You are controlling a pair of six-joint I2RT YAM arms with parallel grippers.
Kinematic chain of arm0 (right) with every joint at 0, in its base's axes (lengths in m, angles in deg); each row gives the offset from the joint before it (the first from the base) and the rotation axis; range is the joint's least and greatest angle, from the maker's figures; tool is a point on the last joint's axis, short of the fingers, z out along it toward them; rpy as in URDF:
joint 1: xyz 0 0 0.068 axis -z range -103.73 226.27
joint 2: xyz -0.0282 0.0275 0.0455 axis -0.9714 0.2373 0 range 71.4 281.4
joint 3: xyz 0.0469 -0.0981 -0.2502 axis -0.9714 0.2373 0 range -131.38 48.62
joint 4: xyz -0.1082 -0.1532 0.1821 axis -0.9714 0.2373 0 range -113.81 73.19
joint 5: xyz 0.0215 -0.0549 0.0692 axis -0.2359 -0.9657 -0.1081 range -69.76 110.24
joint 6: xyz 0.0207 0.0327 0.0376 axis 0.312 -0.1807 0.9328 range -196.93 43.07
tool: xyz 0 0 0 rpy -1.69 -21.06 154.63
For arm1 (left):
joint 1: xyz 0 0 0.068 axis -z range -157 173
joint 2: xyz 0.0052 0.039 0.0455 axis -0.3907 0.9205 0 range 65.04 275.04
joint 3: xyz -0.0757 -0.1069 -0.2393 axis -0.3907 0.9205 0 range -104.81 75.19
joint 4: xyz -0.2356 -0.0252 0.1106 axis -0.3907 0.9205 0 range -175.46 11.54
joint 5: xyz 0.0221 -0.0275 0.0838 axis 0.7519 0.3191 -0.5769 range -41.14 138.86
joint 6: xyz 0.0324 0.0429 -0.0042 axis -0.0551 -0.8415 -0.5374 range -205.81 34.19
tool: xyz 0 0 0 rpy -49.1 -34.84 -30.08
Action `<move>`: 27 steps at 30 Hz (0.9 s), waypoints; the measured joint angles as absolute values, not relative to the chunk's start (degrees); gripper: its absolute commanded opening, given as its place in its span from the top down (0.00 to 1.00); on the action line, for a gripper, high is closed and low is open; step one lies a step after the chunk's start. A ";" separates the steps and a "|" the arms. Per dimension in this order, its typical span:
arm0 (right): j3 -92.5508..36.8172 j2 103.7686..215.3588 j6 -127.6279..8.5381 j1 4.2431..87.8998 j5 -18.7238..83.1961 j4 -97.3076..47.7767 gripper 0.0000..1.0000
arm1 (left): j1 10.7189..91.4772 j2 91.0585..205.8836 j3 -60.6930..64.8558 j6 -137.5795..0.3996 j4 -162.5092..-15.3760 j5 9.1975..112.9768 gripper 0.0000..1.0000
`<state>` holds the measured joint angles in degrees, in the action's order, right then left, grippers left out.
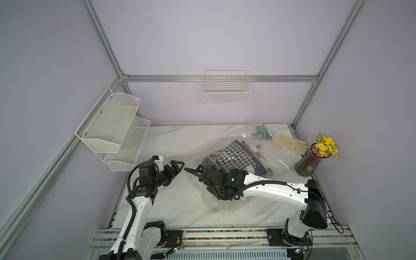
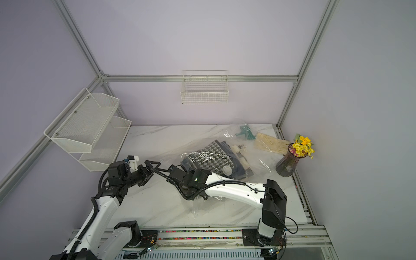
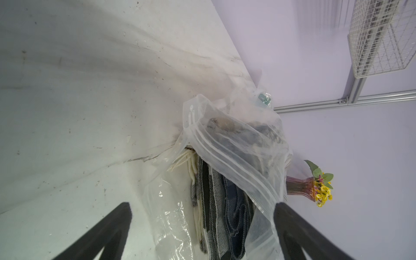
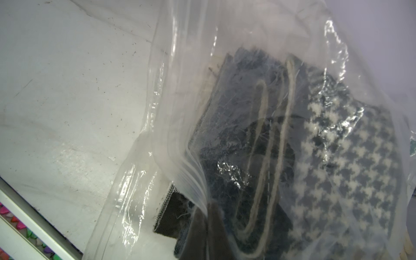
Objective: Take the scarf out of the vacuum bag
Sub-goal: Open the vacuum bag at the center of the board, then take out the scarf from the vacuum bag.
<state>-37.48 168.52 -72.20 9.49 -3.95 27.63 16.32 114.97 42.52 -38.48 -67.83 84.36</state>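
The vacuum bag [image 1: 271,155], clear and crinkly with a round white valve cap [image 1: 249,168], lies mid-table. The folded dark houndstooth scarf [image 1: 234,155] rests inside it. In the right wrist view my right gripper [image 4: 208,216] is shut on the bag's upper zip strip [image 4: 186,166], holding that lip up over the scarf [image 4: 349,168]. From above, its fingertips are hidden under the wrist [image 1: 225,180]. My left gripper [image 1: 176,167] stands open just left of the bag. In its wrist view the bag's mouth [image 3: 236,162] gapes and the scarf's folds [image 3: 216,213] show between the spread fingers [image 3: 117,225].
A smaller clear bag with a teal item [image 1: 261,132] and cream gloves [image 1: 290,144] lie at the back right. A purple vase of yellow flowers [image 1: 308,164] stands at the right edge. White mesh shelves [image 1: 117,130] hang left, a wire basket [image 1: 226,90] behind.
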 measured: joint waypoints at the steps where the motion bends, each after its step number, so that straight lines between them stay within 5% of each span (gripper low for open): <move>1: -37.94 168.52 -72.55 10.04 -3.14 27.63 1.00 | 16.34 114.23 42.54 -38.54 -67.85 84.85 0.00; 16: -47.62 168.52 -74.56 15.17 0.18 27.28 1.00 | 33.50 101.18 50.06 -35.35 -71.05 83.23 0.00; 27: -47.25 167.69 -73.40 15.94 0.27 27.54 1.00 | 46.18 114.84 50.02 -30.83 -87.39 78.07 0.07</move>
